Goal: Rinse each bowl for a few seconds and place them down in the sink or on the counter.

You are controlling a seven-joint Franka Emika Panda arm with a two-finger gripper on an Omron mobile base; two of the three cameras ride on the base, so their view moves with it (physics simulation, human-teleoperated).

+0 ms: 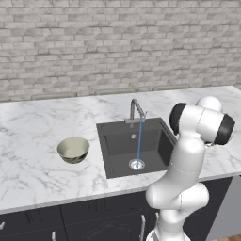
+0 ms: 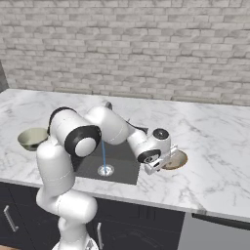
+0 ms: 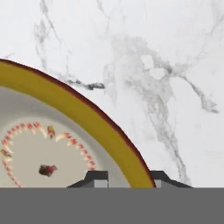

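The shallow tan bowl (image 2: 177, 159) sits on the white marble counter (image 2: 215, 141) just right of the dark sink (image 2: 123, 165). My gripper (image 2: 159, 166) is low at the bowl's left edge. In the hand view the bowl's ochre rim (image 3: 74, 103) runs between the two fingertips, one inside the bowl and one outside, and my gripper (image 3: 129, 180) looks open around that rim. The deep greenish-cream bowl (image 1: 73, 149) stands upright on the counter left of the sink (image 1: 113, 143), far from the hand.
The silver faucet (image 1: 136, 111) is running, and a thin blue stream (image 1: 139, 141) falls onto the round drain (image 1: 137, 164). A grey brick wall backs the counter (image 1: 33, 127). My arm stretches over the basin's right side.
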